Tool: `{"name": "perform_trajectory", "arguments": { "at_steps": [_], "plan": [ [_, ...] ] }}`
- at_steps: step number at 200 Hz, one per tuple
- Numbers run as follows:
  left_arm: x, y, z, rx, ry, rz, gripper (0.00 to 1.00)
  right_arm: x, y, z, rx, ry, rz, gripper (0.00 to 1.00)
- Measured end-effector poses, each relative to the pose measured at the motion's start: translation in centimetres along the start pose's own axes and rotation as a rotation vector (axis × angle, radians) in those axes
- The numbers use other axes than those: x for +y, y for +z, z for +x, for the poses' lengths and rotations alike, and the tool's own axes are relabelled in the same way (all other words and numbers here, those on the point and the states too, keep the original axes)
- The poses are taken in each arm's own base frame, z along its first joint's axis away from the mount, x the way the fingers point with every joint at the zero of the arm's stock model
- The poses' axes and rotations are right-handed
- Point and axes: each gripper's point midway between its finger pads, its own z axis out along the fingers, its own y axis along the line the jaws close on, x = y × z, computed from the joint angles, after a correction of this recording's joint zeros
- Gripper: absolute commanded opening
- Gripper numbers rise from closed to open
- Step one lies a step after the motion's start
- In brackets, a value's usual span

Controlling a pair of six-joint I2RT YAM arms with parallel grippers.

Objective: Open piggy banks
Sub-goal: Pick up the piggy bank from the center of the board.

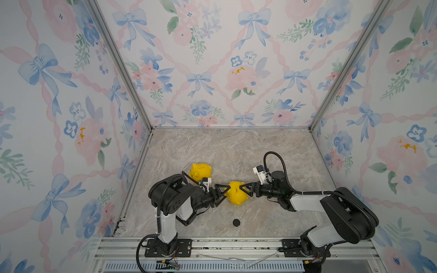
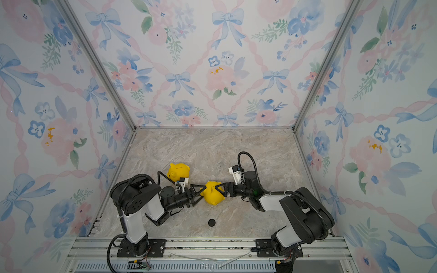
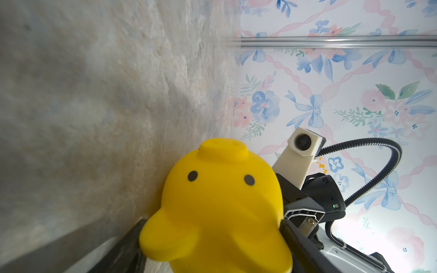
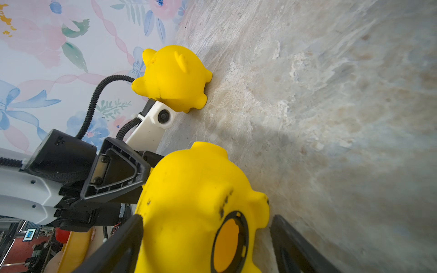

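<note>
Clamping smooth rounded yellow piggy bank (image 1: 235, 196) in left jaws, right jaws apart around it, marbled tabletop (image 1: 236, 146)

Both top views look steeply down from above the near edge onto the whole worktop (image 1: 236, 151). The left wrist camera (image 4: 163, 116) and right wrist camera (image 3: 303, 141), rolled sideways, face each other closely across the middle piggy bank (image 3: 220, 208), which all views share.
</note>
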Motion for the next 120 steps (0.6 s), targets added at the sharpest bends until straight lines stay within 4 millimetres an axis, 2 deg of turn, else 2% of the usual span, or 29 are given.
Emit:
{"name": "perform_trajectory", "arguments": {
  "at_steps": [62,65,70,120],
  "plan": [
    [-0.9,0.0,0.1,0.011,0.077,-0.019,0.59,-0.2,-0.9,-0.1,-0.007,0.019,0.034,0.96],
    [-1.0,0.0,0.0,0.011,0.086,-0.02,0.59,-0.1,-1.0,-0.2,-0.01,0.019,0.033,1.0],
    [-1.3,0.0,0.0,0.012,0.095,-0.021,0.58,-0.1,-1.2,-0.3,-0.015,0.021,0.034,0.96],
    [-4.9,0.5,-0.6,0.021,0.231,-0.007,0.57,0.8,-3.9,-2.4,-0.092,0.005,0.045,0.96]
  ]
}}
